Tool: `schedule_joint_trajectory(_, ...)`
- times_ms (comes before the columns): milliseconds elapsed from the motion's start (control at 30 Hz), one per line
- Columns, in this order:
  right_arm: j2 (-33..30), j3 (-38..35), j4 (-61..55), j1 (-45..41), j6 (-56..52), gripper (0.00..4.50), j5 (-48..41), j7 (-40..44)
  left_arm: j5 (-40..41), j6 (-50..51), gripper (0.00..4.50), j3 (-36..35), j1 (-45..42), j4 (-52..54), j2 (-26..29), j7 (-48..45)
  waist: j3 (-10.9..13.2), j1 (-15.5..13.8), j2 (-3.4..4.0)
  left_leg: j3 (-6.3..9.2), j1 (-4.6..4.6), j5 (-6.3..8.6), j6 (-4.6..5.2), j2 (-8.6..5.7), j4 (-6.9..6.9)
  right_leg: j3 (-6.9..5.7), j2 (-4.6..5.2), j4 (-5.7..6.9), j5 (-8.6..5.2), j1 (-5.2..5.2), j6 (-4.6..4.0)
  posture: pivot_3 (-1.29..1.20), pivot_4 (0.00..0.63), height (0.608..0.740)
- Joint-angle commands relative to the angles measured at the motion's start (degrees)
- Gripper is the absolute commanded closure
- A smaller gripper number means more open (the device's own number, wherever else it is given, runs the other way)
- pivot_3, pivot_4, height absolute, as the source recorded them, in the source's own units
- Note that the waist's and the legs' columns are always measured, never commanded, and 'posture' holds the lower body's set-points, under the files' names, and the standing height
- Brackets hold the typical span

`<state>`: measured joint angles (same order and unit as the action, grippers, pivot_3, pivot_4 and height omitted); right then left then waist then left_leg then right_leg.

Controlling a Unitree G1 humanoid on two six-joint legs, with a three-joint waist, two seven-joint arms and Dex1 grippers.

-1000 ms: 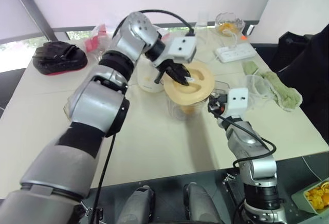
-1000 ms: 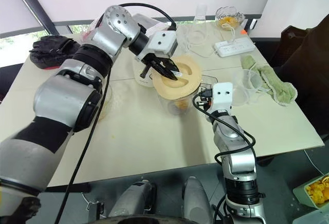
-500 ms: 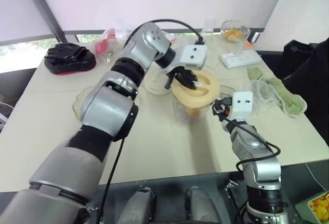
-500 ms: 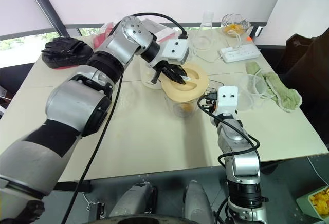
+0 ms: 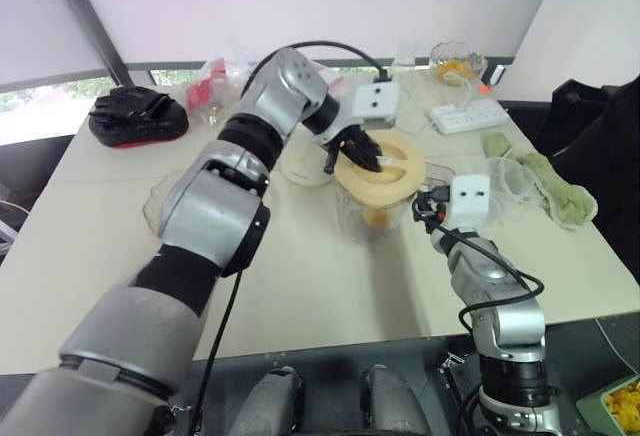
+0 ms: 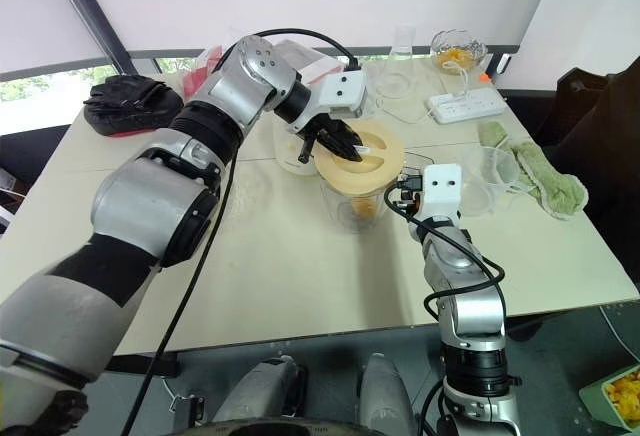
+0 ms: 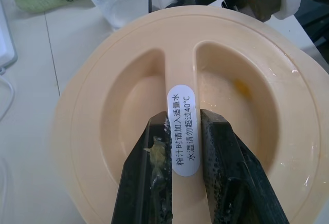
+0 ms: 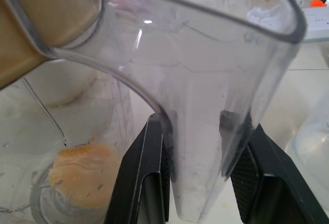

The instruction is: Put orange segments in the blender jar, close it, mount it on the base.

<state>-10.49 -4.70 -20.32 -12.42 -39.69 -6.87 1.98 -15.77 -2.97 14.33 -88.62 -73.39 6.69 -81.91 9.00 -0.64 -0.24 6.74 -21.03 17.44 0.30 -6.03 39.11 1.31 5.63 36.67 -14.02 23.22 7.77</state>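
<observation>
Counter of pale beige carries the tall clear plastic blender jar, which stands upright near its middle with a clump of orange segments lying at the bottom. A flat pale-yellow round lid with a raised centre bar sits over the jar's mouth, somewhat tilted rather than flush. The left tool comes at the lid from above and is clamped on that centre bar, one black finger on each side of the white label with printed characters; bits of fruit pulp cling to one finger. The right tool reaches in level from the jar's right side and is clamped on the jar's clear side handle, its two black fingers pressed against the handle's outer faces. Just behind the jar, on the left arm's side, stands the squat cream-white rounded base, partly hidden by the left arm and close to the jar. Farther back on the counter are a white power strip and a wavy-edged glass bowl holding orange pieces. To the right of the jar lie a small clear cup and a crumpled green cloth. At the far left rests a black padded mitt.
</observation>
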Motion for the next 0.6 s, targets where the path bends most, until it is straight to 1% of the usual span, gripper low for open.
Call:
schedule_joint_trajectory(33, -0.3, 1.1, -4.1, -3.4, 4.0, 3.55, -0.7, 2.4, -2.9, 2.8, 4.28, 2.3, 4.4, -3.3, -0.6, 4.4, 0.0, 0.0, 0.00, 0.00, 0.00, 0.00, 0.00, 0.00, 0.00, 0.00, 0.00, 0.00, 0.00, 0.00, 0.00, 0.00, 0.150, 0.740)
schedule_joint_trajectory(167, -0.5, 1.2, -3.0, -4.1, 4.5, 3.55, -0.7, 3.0, -1.8, 2.5, 4.28, 1.4, 4.3, -2.7, 0.2, 4.1, 0.0, 0.2, 0.00, -0.01, 0.00, 0.00, 0.00, 0.00, -0.01, 0.01, 0.00, 0.00, 0.00, 0.03, 0.00, 0.00, 0.150, 0.740)
schedule_joint_trajectory(233, -0.5, 1.3, -2.5, -4.4, 4.7, 3.56, -0.6, 3.3, -1.1, 2.8, 3.22, 0.8, 4.2, -2.5, 0.5, 3.8, 0.0, 0.2, 0.01, 0.00, 0.00, 0.00, 0.00, 0.01, -0.02, 0.01, 0.00, 0.00, 0.00, 0.04, 0.00, 0.00, 0.150, 0.740)
schedule_joint_trajectory(267, -0.5, 1.3, -2.3, -4.5, 4.9, 3.56, -0.6, 3.4, -0.8, 2.6, 2.82, 0.6, 4.2, -2.4, 0.6, 3.9, 0.0, 0.4, -0.02, -0.01, 0.00, 0.00, 0.00, 0.01, -0.03, 0.01, 0.00, 0.00, 0.00, 0.06, 0.00, 0.00, 0.150, 0.740)
schedule_joint_trajectory(300, -0.5, 1.4, -2.0, -4.6, 5.0, 3.56, -0.6, 3.6, -0.4, 2.4, 2.29, 0.1, 4.1, -2.3, 0.7, 4.1, 0.0, 0.5, -0.04, -0.01, -0.14, 0.00, 0.00, 0.01, -0.03, 0.02, 0.00, 0.01, 0.00, 0.20, 0.00, 0.00, 0.150, 0.740)
schedule_joint_trajectory(333, -0.5, 1.4, -1.7, -4.8, 5.2, 3.56, -0.6, 3.7, 0.1, 2.3, 1.88, -0.4, 4.0, -2.1, 0.8, 4.2, 0.0, 0.7, -0.04, -0.01, -0.22, 0.00, -0.01, 0.01, -0.03, 0.02, 0.00, 0.01, 0.00, 0.28, 0.00, 0.00, 0.150, 0.740)
schedule_joint_trajectory(367, -0.4, 1.4, -1.4, -5.0, 5.3, 3.56, -0.6, 3.8, 0.5, 1.9, 1.29, -0.9, 3.8, -1.9, 0.9, 4.9, 0.0, 0.8, -0.04, -0.02, -0.25, 0.00, -0.01, 0.01, -0.03, 0.04, 0.00, 0.04, 0.00, 0.33, 0.00, 0.00, 0.150, 0.740)
schedule_joint_trajectory(433, -0.5, 1.5, -0.9, -5.3, 5.5, 3.56, -0.6, 4.1, 1.7, 1.9, 0.39, -2.1, 3.3, -1.6, 1.2, 5.6, 0.0, 1.2, -0.03, -0.01, -0.28, 0.00, -0.02, 0.01, -0.04, 0.03, 0.00, 0.06, 0.00, 0.37, 0.00, 0.00, 0.150, 0.740)
schedule_joint_trajectory(500, -0.5, 1.5, -0.5, -5.5, 5.7, 3.56, -0.6, 4.3, 3.3, 2.4, 0.39, -3.5, 2.6, -1.3, 1.5, 5.1, 0.1, 1.5, -0.06, -0.04, -0.36, 0.00, -0.01, 0.01, -0.08, 0.08, 0.00, 0.08, 0.00, 0.50, 0.00, 0.00, 0.150, 0.740)
schedule_joint_trajectory(600, -0.5, 1.6, 0.2, -5.7, 6.2, 3.56, -0.5, 4.7, 5.9, 3.9, 0.39, -6.2, 1.2, -0.8, 2.3, 5.0, 0.1, 1.8, -0.06, -0.16, -0.66, -0.01, -0.04, 0.01, -0.11, 0.21, 0.00, 0.36, 0.00, 1.04, -0.01, 0.00, 0.150, 0.740)
